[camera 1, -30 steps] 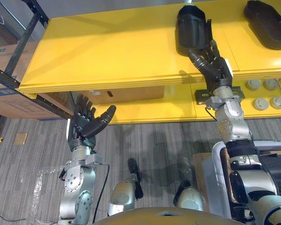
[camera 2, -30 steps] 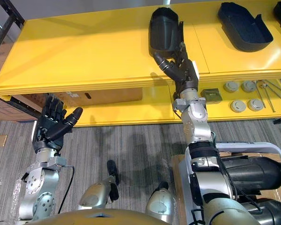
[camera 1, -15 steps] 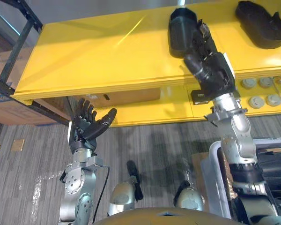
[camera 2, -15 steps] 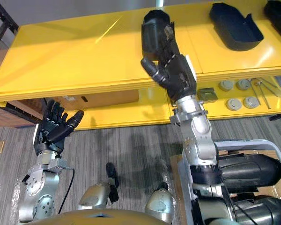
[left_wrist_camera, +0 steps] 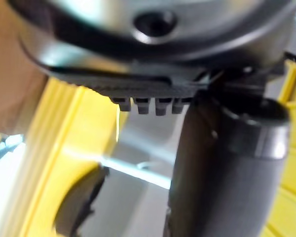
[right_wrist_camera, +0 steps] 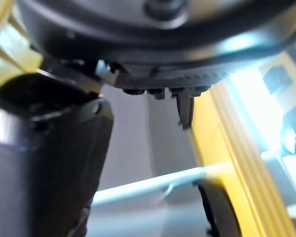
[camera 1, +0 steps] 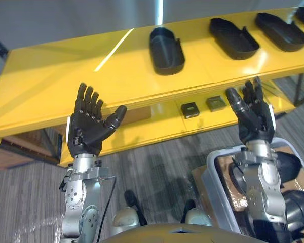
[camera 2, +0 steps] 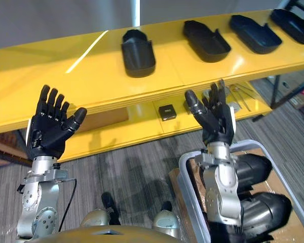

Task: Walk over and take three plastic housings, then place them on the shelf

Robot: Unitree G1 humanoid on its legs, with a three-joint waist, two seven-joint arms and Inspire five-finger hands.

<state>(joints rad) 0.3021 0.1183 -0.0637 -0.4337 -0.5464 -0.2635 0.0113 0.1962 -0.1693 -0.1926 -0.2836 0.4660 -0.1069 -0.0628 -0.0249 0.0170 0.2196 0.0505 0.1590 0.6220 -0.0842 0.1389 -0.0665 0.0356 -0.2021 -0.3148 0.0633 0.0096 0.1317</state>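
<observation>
Both hands are up, fingers spread, nothing held: left hand [camera 1: 88, 130], right hand [camera 1: 254, 120]. Four housings [camera 1: 233, 38] sit on the yellow shelf [camera 1: 66, 86] (right eye view catches the fourth housing [camera 2: 298, 25] far right). More lie in the grey bin [camera 1: 211, 169].

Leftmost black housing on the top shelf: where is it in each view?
Left eye: housing, top centre.
Right eye: housing, top, left of centre.
Left wrist: dark blur on yellow, possibly it.
Right wrist: dark blur likewise, unsure.
Landmark: light streak on shelf, left of it.
</observation>
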